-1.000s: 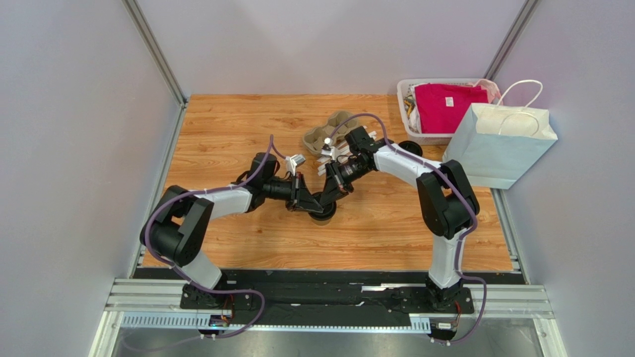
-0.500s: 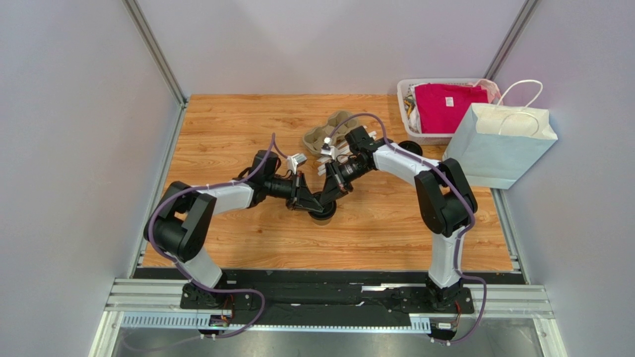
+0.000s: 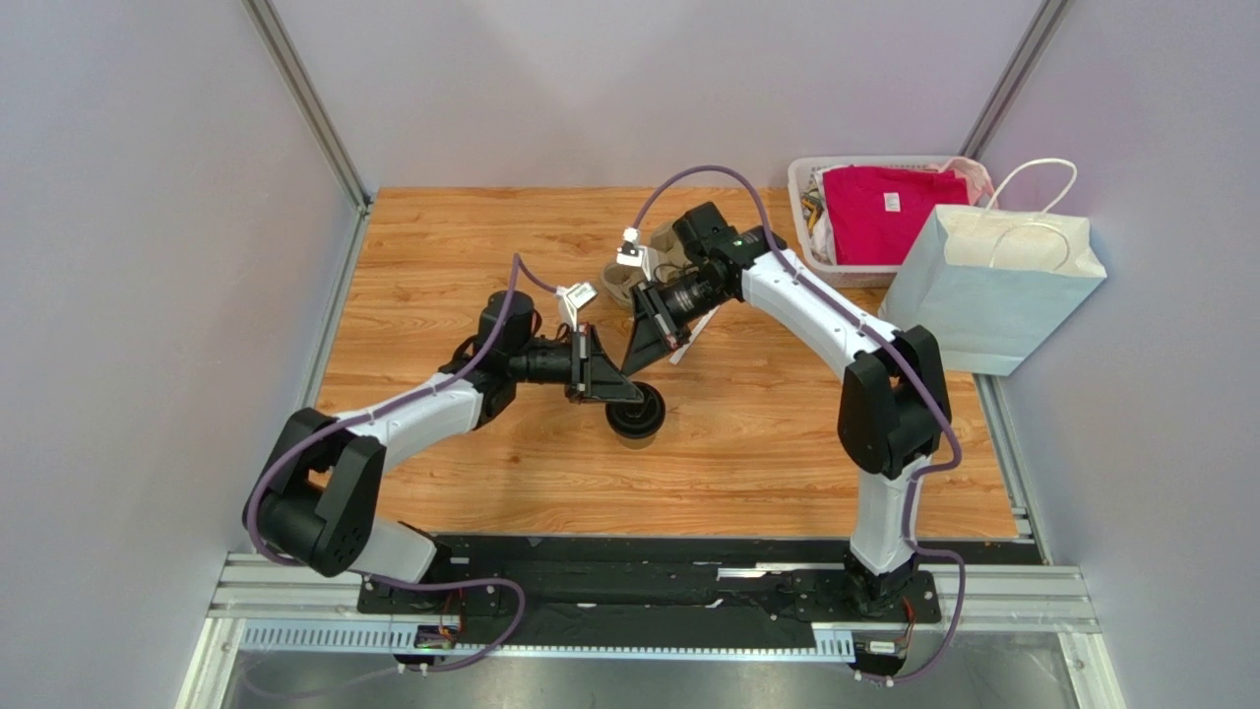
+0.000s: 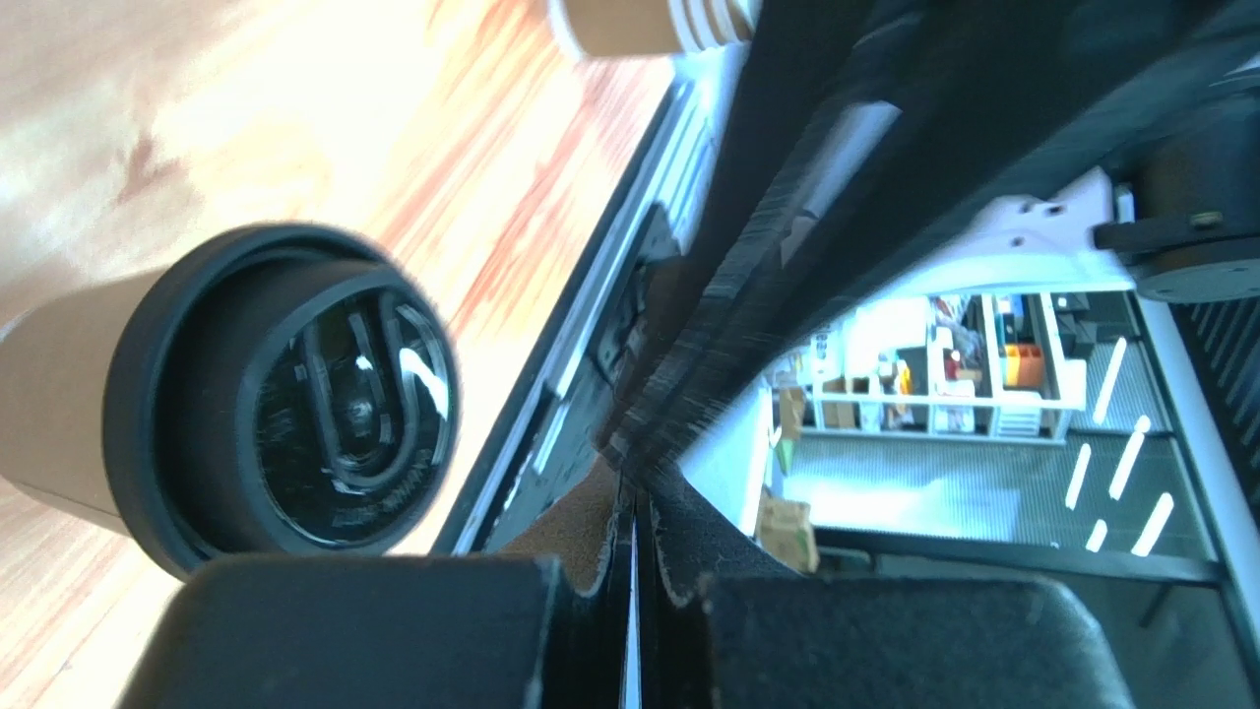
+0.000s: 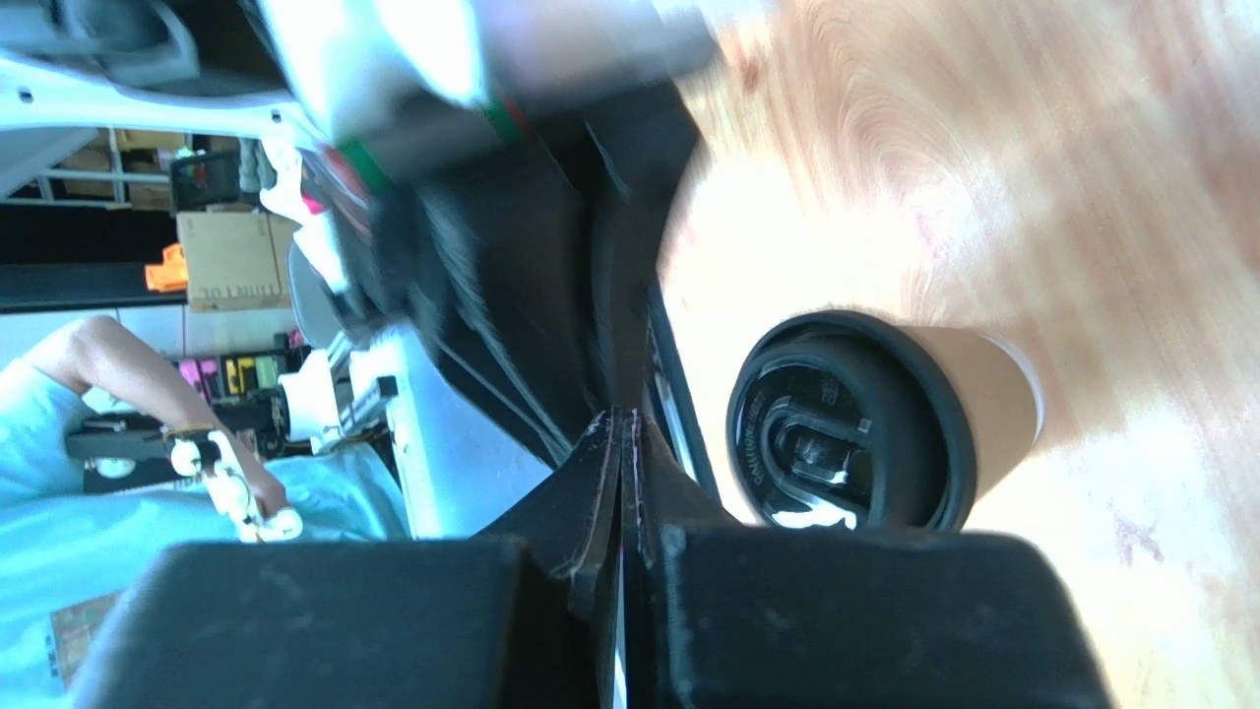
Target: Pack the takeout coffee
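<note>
The takeout coffee [image 3: 638, 415], a brown paper cup with a black lid, stands upright on the wooden table. Its lid faces the camera in the left wrist view [image 4: 281, 402] and the right wrist view [image 5: 854, 424]. My left gripper [image 3: 617, 389] is shut and empty, hovering just left of the cup [image 4: 630, 476]. My right gripper [image 3: 638, 359] is also shut and empty, its tips above and behind the cup, apart from it [image 5: 623, 432].
A white paper bag [image 3: 994, 284] with handles stands at the right edge, a white basket [image 3: 808, 222] of red cloth behind it. A cardboard cup carrier [image 3: 618, 279] lies behind the grippers. Stacked lidless cups [image 4: 644, 21] lie nearby.
Both grippers have come off the cup's lid. The right one rose and drew back toward the far side; the left one rose too. The cup stayed in place.
</note>
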